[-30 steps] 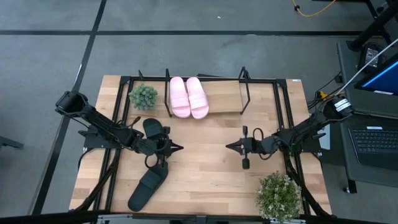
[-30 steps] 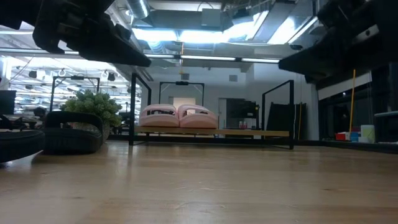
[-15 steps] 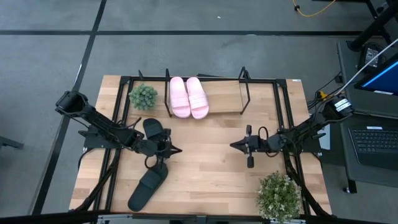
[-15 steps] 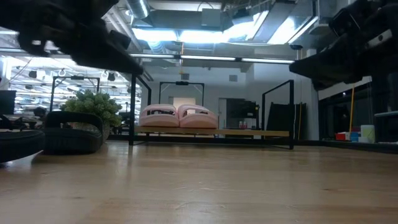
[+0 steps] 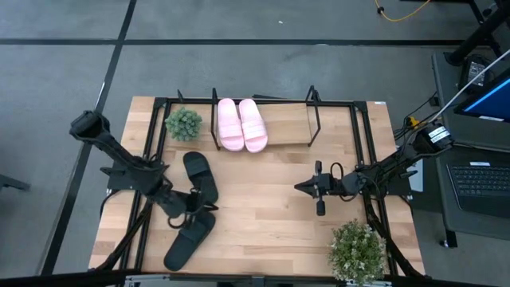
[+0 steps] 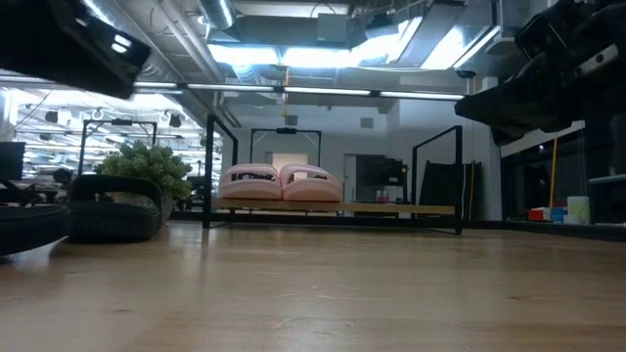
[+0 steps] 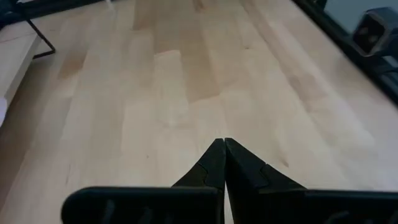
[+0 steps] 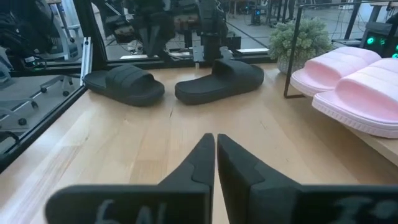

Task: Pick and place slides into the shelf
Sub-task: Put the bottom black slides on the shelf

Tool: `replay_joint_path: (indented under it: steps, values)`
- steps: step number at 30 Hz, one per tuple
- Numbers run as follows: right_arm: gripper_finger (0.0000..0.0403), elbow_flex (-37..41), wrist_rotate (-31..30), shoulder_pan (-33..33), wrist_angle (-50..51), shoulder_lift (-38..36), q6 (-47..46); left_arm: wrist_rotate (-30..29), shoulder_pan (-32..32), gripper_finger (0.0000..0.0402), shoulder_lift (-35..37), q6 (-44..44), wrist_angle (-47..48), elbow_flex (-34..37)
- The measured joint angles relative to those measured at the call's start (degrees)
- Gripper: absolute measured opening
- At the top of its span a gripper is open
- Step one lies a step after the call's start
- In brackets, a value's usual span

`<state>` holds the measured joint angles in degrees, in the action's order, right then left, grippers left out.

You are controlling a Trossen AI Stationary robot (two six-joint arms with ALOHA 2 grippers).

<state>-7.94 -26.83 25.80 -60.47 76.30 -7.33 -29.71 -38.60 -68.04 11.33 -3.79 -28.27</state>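
Wooden desk (image 5: 263,215): two pink slides (image 5: 241,124) sit on the shelf (image 5: 291,127) at 12 o'clock. Left gripper (image 5: 209,206), fingers closed and empty, hangs between two black slides (image 5: 200,175). Right gripper (image 5: 300,186) is likewise closed, empty.

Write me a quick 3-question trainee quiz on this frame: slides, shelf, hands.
1. How many pink slides sit on the shelf?
2. True or false: the left hand hovers between the two black slides, shut.
3. Which hand is nearer the larger potted plant? A) left B) right

Key: 1) two 2) true 3) B
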Motion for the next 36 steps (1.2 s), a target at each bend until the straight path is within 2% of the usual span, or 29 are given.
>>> replay_joint_path:
  steps: [6, 11, 13, 16, 20, 25, 30, 36]
  values:
    - [0.0010, 0.00, -0.07, 0.00, 0.29, 0.01, 0.17, -1.18, -5.12, 0.0000, 4.27, 2.19, 4.51, -1.18]
    - [0.0004, 0.00, -0.08, 0.00, 0.29, 0.01, -0.02, -0.99, -9.71, 0.0000, 3.19, 18.01, 27.35, -11.62]
    - [0.0007, 0.00, -0.11, 0.00, 0.29, 0.01, -0.20, -1.17, -11.59, 0.0000, 0.96, 23.76, 35.27, -16.17]
    - [0.0018, 0.00, -0.21, -0.02, 0.29, 0.01, -1.35, -1.19, -14.75, 0.0000, -3.11, 27.54, 41.41, -22.17]
    - [0.0019, -0.02, -0.24, -0.03, 0.26, 0.01, -1.36, -1.18, -18.67, 0.0000, -8.98, 31.39, 45.37, -27.87]
    - [0.0006, -0.02, -0.26, -0.04, 0.29, 0.01, -0.94, -2.98, -22.07, 0.0000, -16.34, 41.47, 53.23, -33.36]
    - [0.0007, -0.02, -0.53, -0.07, 0.29, 0.01, -1.13, -0.69, -24.33, 0.0000, -23.57, 49.88, 59.08, -37.84]
    - [0.0019, -0.02, -0.69, -0.07, 0.22, 0.03, -1.57, -2.97, -26.14, 0.0000, -30.15, 51.42, 61.13, -44.89]
